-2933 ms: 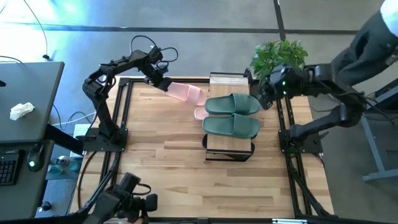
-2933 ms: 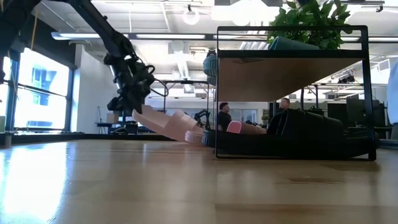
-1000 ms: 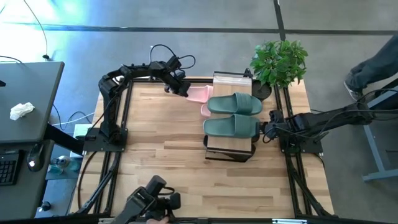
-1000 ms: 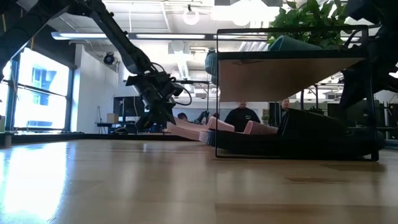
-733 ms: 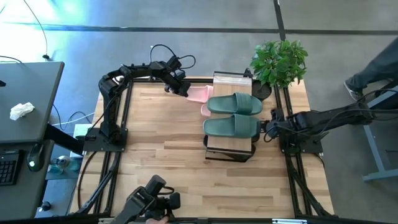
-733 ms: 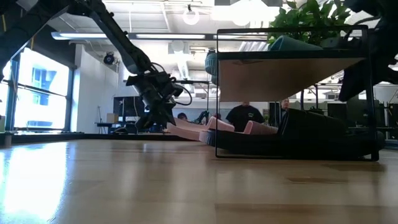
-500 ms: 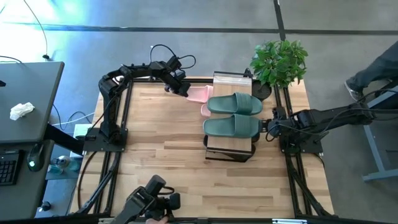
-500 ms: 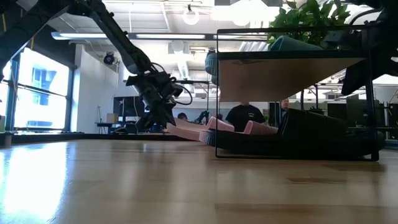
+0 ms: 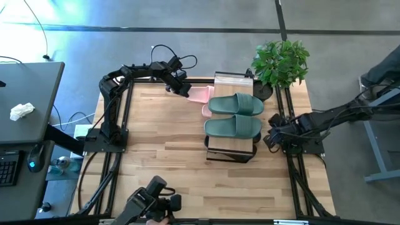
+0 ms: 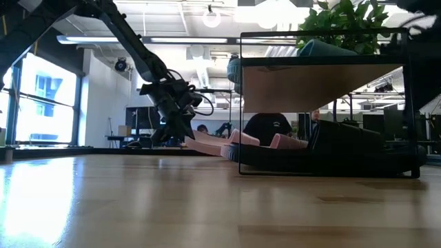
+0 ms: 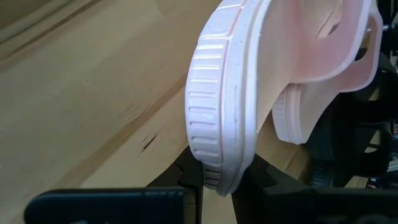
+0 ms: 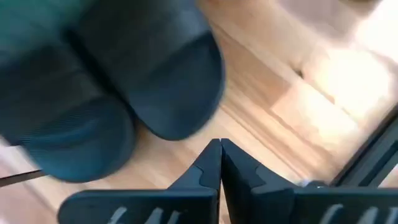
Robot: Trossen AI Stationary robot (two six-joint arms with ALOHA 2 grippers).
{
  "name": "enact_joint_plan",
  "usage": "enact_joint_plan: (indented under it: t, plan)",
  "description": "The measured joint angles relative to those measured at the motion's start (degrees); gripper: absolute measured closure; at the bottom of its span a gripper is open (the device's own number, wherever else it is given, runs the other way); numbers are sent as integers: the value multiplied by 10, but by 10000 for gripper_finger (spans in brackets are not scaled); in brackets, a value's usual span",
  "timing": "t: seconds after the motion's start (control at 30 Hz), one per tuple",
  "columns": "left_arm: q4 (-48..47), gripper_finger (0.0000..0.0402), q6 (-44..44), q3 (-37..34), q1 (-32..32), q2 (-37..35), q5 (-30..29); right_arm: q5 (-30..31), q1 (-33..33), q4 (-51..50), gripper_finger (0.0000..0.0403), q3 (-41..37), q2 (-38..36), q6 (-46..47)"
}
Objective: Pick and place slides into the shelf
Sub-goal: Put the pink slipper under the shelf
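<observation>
shelf (image 9: 230,150) top full w/ green slides (image 9: 234,115); table (image 9: 162,162) front free

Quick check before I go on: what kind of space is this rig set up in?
Most likely an open-plan office or lab. The low view shows exposed ceiling ducts and lights, big windows and people at desks behind the wooden table; a desk with a keyboard sits beside it.
</observation>
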Motion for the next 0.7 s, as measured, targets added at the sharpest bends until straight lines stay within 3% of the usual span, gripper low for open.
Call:
enact_joint_plan:
  t: [0.17,0.4,0.7]
  plan:
    - [0,364,9,0,0,0,0,2,42,131,403,-84,-23,11]
    - [1,364,15,0,0,0,1,42,64,143,403,-132,-23,54]
    - [1,364,15,0,-3,-1,-1,49,53,192,403,-188,-23,92]
